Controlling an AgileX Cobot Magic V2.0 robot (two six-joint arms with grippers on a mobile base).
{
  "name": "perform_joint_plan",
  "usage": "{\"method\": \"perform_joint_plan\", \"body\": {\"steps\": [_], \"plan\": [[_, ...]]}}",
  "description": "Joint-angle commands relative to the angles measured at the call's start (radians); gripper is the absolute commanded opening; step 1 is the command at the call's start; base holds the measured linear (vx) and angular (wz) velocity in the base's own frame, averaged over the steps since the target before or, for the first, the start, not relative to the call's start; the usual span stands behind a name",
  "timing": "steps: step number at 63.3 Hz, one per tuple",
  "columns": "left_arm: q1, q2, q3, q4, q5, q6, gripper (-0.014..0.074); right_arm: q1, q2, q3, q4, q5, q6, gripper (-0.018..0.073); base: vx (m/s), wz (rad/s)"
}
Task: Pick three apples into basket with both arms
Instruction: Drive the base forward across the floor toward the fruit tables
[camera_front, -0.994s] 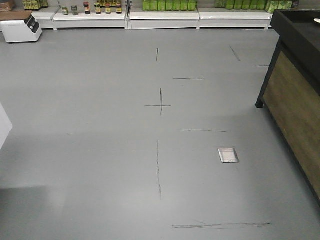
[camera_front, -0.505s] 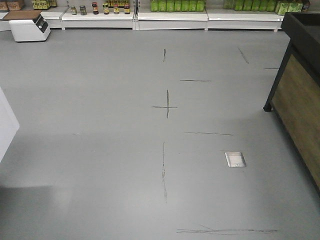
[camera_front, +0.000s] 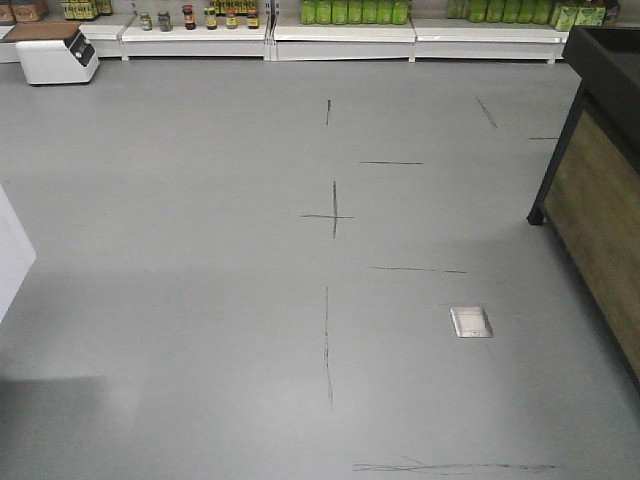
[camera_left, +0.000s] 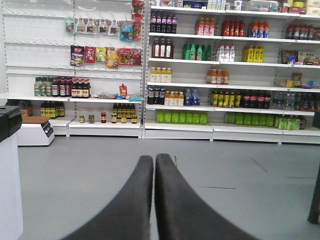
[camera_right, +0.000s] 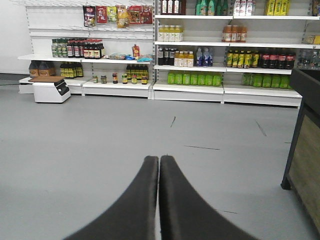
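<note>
The apples and the basket are out of view in every frame. My left gripper (camera_left: 154, 158) points level across the grey floor toward the store shelves, its two dark fingers pressed together with nothing between them. My right gripper (camera_right: 159, 159) does the same, shut and holding nothing. Neither arm shows in the front view.
A black-framed counter with a wood side panel (camera_front: 595, 190) stands at the right. Stocked white shelves (camera_left: 210, 75) line the far wall. A white box unit with a brown top (camera_front: 55, 52) sits at far left. A metal floor plate (camera_front: 471, 321) and a pale object (camera_front: 12, 265) at the left edge.
The front view has shifted: floor marks and counter slid right, then slightly down. The base is now still. Both grippers' earlier states are not shown.
</note>
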Motion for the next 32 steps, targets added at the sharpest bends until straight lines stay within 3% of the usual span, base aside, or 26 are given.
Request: {"method": "perform_joint_plan", "body": {"steps": [1, 32], "plan": [[0.003, -0.015, 0.023, -0.010, -0.069, -0.009, -0.0006, -0.001, -0.011, 0.013, -0.008, -0.077, -0.008, -0.0009, 0.03, 0.03], [0.003, -0.015, 0.023, -0.010, -0.069, -0.009, -0.0006, -0.001, -0.011, 0.013, -0.008, -0.077, -0.008, -0.0009, 0.01, 0.00]]}}
